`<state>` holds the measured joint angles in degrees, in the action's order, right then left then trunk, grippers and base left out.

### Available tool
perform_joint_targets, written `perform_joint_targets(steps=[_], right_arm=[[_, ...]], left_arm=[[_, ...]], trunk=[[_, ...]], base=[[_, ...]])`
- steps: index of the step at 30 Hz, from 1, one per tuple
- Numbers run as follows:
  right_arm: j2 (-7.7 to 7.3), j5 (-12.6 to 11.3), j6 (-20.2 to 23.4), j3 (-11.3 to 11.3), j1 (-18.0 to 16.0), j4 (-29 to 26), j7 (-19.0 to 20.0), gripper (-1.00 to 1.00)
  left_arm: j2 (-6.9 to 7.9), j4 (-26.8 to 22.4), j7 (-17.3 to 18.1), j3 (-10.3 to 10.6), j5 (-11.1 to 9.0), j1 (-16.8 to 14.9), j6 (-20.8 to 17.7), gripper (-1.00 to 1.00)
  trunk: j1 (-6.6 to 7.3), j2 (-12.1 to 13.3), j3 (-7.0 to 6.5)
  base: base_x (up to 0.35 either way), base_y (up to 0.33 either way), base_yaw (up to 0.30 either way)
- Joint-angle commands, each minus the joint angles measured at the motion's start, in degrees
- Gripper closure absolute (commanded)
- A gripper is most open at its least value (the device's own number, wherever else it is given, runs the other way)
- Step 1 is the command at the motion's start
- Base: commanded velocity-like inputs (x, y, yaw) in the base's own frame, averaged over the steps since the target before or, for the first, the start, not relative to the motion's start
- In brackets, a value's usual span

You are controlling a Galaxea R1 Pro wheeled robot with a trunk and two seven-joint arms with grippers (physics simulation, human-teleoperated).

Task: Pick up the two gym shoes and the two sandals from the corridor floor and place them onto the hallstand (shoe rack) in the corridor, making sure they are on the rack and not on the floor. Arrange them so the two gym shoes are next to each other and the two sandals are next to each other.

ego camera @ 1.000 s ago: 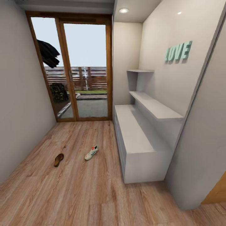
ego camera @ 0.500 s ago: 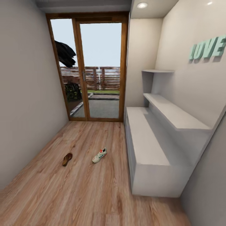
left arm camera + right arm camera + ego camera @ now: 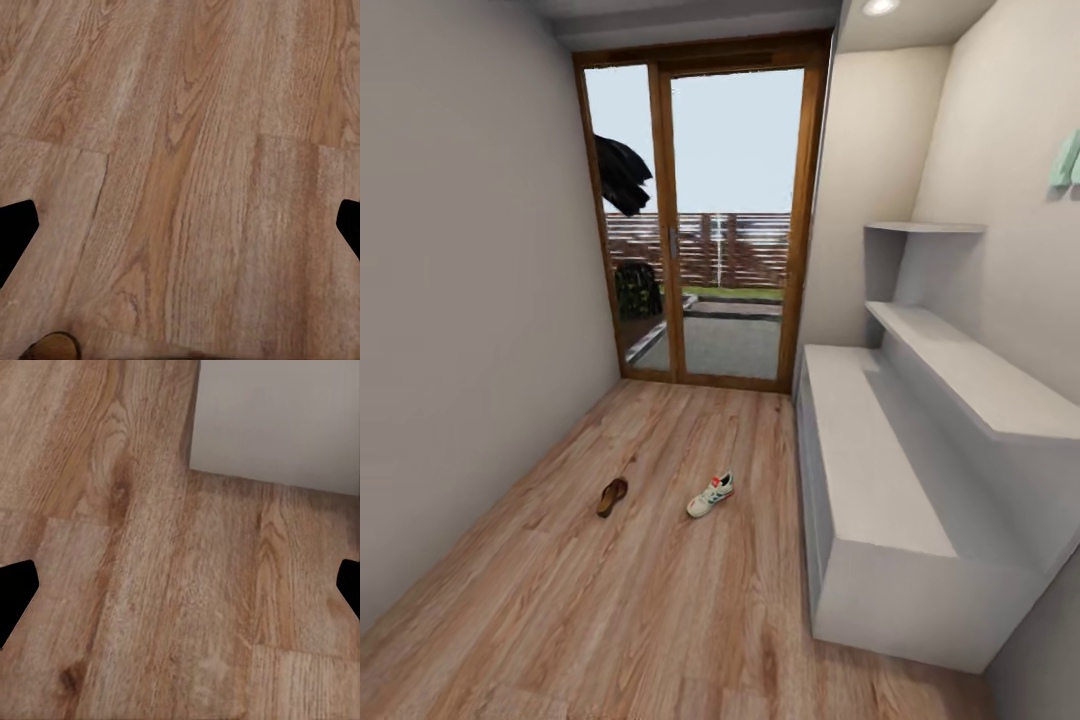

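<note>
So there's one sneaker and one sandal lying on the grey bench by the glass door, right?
Not quite. The head view shows the sneaker and sandal lying on the wood floor, beside the grey bench; its top is bare.

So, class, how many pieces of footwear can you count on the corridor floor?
2. One sandal lies on the corridor floor nearer the left wall. One gym shoe lies to its right, nearer the hallstand. The other two may be out of view.
</note>
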<state>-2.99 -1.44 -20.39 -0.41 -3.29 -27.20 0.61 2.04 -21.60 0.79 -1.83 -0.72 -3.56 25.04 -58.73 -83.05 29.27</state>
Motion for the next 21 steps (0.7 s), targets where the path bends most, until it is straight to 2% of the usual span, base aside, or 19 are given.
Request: perform_joint_targets(steps=[1, 13, 21], right_arm=[[0.00, -0.1, -0.2, 0.0, 0.0, 0.0, 0.1, -1.00], [0.00, -0.1, -0.2, 0.0, 0.0, 0.0, 0.1, -1.00], [0.00, -0.1, -0.2, 0.0, 0.0, 0.0, 0.1, -1.00]], left_arm=[[-0.01, 0.1, 0.1, -0.1, -0.1, 0.0, 0.2, -1.00], [-0.01, 0.1, 0.1, -0.1, -0.1, 0.0, 0.2, -1.00], [-0.01, 0.1, 0.1, -0.1, -0.1, 0.0, 0.2, -1.00]], trunk=[[0.00, 0.0, 0.06], [0.00, 0.0, 0.06], [0.00, 0.0, 0.06]], base=[[0.004, -0.001, 0.277], [0.049, 0.000, 0.277], [0.249, -0.006, 0.263]])
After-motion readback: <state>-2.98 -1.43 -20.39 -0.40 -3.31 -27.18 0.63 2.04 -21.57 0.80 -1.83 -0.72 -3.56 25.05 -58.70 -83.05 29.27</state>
